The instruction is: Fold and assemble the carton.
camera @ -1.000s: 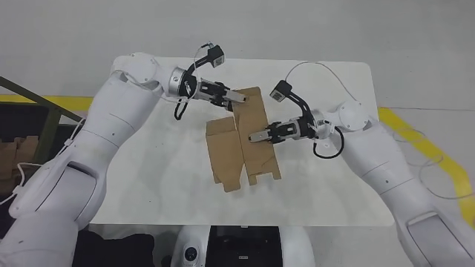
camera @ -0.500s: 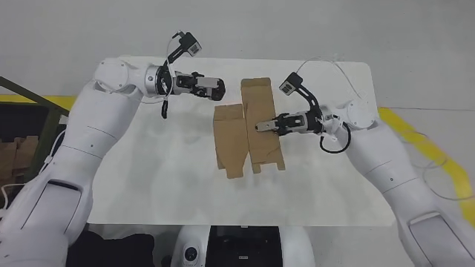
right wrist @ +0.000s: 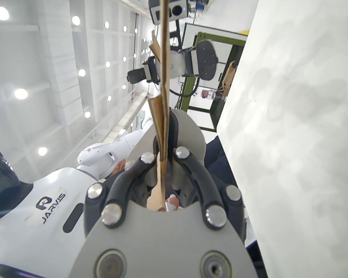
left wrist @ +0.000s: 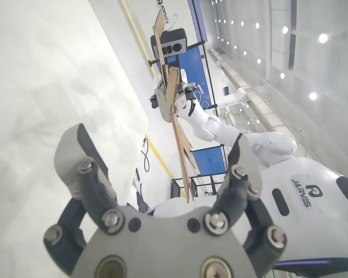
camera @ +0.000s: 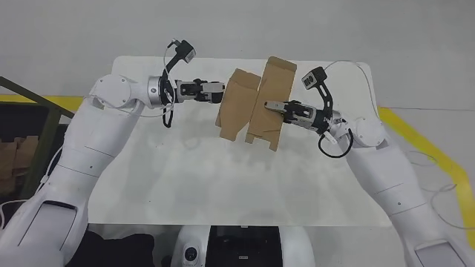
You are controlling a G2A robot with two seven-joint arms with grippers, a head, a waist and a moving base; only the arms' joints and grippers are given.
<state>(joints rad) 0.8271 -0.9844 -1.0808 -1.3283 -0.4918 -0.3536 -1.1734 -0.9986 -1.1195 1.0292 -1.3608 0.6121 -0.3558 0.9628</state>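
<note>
While the flattened carton (camera: 241,104) hangs raised over the table (camera: 148,185), pinched in your right gripper (right wrist: 163,137), do not slacken that clamp. Your left gripper (left wrist: 159,143) stands spread and empty just beside it, seemingly not touching; close on one panel only.

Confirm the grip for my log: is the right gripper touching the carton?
Touching. The right wrist view shows the right gripper shut on the carton.

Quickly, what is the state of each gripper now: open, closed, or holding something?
Left gripper: open, holding nothing.
Right gripper: closed on the cardboard carton.
</note>
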